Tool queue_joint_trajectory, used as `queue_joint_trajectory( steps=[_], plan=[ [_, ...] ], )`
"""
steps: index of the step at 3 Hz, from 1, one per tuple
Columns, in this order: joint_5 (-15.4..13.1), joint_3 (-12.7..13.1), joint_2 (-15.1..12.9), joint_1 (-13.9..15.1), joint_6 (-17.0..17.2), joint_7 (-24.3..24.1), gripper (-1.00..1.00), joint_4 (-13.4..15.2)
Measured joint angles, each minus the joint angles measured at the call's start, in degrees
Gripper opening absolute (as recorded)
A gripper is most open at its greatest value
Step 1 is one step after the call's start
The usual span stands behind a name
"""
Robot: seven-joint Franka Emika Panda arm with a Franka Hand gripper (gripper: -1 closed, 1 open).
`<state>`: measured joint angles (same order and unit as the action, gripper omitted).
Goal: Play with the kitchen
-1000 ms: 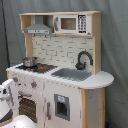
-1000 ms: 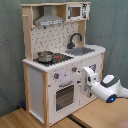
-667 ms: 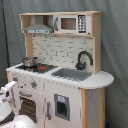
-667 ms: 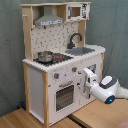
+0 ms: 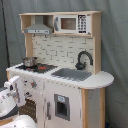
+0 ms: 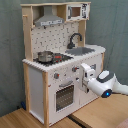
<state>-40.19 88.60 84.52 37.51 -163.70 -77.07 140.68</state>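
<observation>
In both exterior views we see the kitchen (image 5: 60, 75) (image 6: 57, 65) filling the frame. In the second exterior view its pot (image 6: 45, 56) sits on the hob at about nine o'clock from the sink (image 6: 82, 50), with the faucet (image 6: 75, 39) behind. The gripper (image 6: 76, 70) is at about one o'clock of the oven door (image 6: 64, 95). Since a second ago the arm has pushed closer, still a little short of the kitchen's front panel. The jaws stand wide open.
</observation>
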Motion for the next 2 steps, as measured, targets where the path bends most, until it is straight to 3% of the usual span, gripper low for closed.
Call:
queue_joint_trajectory(
  steps=[2],
  plan=[
    [-1.0,-3.1,0.0,-0.7,0.0,13.1,1.0,0.1]
  ],
)
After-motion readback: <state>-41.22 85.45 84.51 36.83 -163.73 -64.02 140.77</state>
